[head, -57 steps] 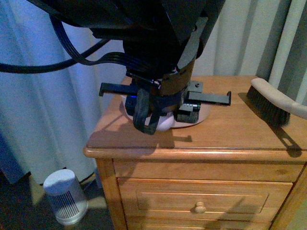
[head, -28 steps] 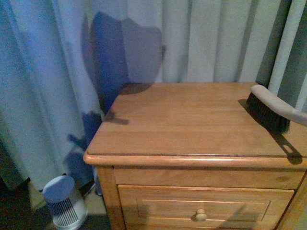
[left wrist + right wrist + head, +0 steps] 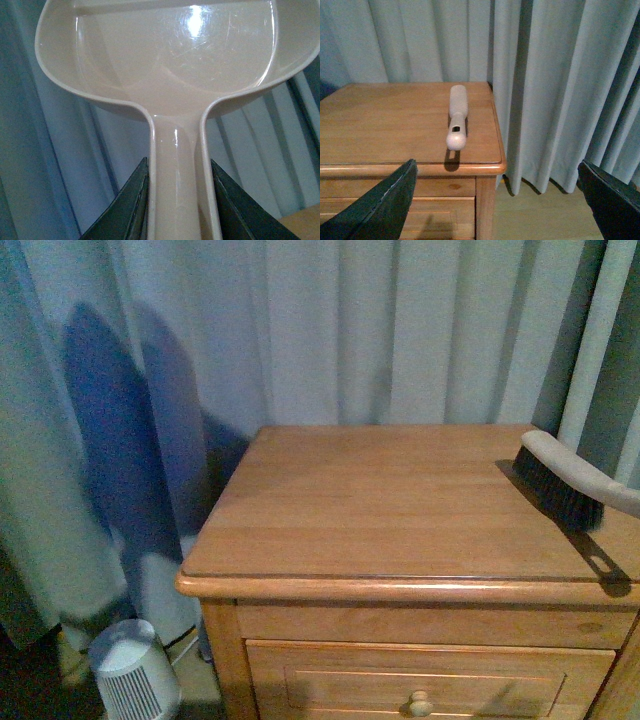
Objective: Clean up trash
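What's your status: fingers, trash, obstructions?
Left fingers shut on beige plastic dustpan. Right fingers open. Crumpled white paper trash not in view. Black-bristled brush lies on wooden nightstand.

My left gripper (image 3: 178, 160): two dark grey, wedge-shaped fingers (image 3: 125, 210) tapering to points, with paler inner edges. My right gripper (image 3: 496, 162): two black, matte, wedge-shaped fingers (image 3: 382, 207), one showing a thin pale rim along its edge.

A wooden nightstand (image 3: 400, 510) stands against pale curtains (image 3: 350, 330) in dim light.
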Controlling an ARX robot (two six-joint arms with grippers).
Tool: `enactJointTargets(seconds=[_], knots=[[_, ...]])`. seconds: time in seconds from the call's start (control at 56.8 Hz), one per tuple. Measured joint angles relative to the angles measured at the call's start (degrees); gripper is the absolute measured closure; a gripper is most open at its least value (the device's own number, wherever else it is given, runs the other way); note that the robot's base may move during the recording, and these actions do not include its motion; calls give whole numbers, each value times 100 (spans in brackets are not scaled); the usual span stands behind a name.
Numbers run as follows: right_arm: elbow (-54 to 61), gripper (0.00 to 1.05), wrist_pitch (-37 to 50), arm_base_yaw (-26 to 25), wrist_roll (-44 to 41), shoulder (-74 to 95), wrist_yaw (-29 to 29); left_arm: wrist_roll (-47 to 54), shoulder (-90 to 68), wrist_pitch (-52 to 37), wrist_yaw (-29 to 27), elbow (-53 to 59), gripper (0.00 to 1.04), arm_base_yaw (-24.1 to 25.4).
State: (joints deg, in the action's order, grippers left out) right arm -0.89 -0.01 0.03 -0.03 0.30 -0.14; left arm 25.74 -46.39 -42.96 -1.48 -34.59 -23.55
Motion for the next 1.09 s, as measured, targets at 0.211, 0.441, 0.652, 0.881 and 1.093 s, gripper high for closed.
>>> enactJointTargets(seconds=[0.211,0.441,0.652,0.881,1.093], knots=[[0,7,0,0,0,0,0,-994,1759,621,457,927,76,459],[0,7,0,0,0,0,0,-2256,2511,634,894,1541,76,1305],[-37,7,42,966,-313,442,2343,-2605,2568,704,920,1707,76,1351],[-1576,7,1049,1069,-398,3088,2282,-2653,2577,704,940,1707,76,1360],[-3901,7,-387,717,74,5917,1757,-2669,2577,704,942,1707,76,1360]])
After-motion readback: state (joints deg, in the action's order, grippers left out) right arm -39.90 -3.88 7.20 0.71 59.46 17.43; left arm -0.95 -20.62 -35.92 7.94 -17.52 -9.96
